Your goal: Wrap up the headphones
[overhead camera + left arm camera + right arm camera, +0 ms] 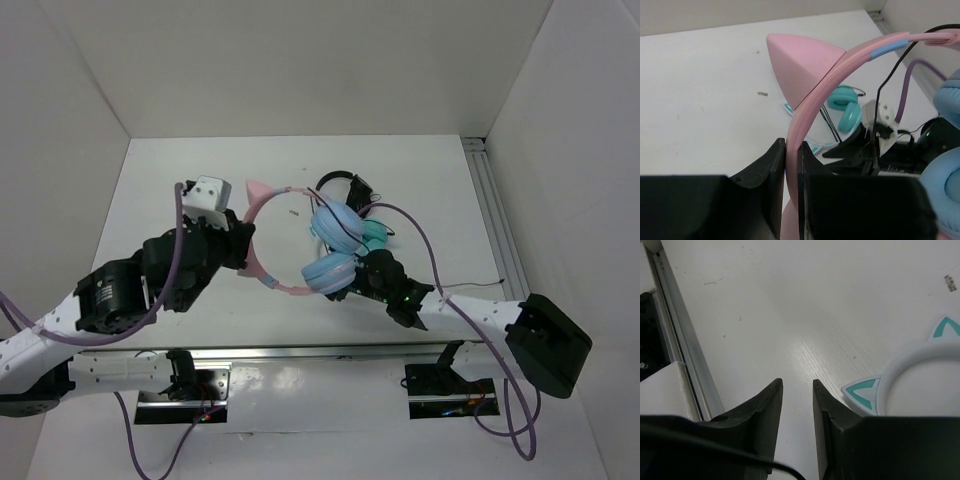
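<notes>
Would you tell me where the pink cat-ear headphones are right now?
Top view: the headphones are mid-table, headband clamped in the left pincer, ear cups beside the teal pair.

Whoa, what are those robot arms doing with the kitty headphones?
The left pincer is shut on the band of the pink cat-eared headphones with light-blue round cups. The right pincer is next to those cups, open with nothing in it. The thin dark cable is not wrapped yet. A white-banded pair with teal ears lies on the white table close by.
</notes>
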`<state>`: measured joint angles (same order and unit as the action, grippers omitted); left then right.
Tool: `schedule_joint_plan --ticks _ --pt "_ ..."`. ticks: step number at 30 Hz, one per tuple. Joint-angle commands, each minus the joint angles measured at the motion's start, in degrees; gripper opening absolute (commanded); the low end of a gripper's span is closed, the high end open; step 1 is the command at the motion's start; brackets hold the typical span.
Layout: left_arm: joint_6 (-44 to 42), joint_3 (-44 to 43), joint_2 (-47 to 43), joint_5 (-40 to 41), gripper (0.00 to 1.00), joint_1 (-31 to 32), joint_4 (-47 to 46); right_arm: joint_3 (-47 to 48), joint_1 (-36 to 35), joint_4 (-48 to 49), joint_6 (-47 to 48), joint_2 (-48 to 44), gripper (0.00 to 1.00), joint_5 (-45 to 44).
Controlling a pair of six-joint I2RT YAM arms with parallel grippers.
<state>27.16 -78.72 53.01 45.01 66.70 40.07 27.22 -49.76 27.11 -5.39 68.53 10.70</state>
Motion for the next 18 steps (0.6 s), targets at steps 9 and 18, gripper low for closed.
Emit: schedule_joint_plan --ticks 9,18 --pt "5.98 -8.47 -2.48 13.26 0.0 0.28 -6.24 -4.72 -1.22 15.6 -4.54 5.55 0.33 2.14" --pt "7.03 -7.94 -3.0 16.77 0.0 0.28 -5.71 -5.34 -2.88 17.97 -5.6 8.63 0.03 -0.24"
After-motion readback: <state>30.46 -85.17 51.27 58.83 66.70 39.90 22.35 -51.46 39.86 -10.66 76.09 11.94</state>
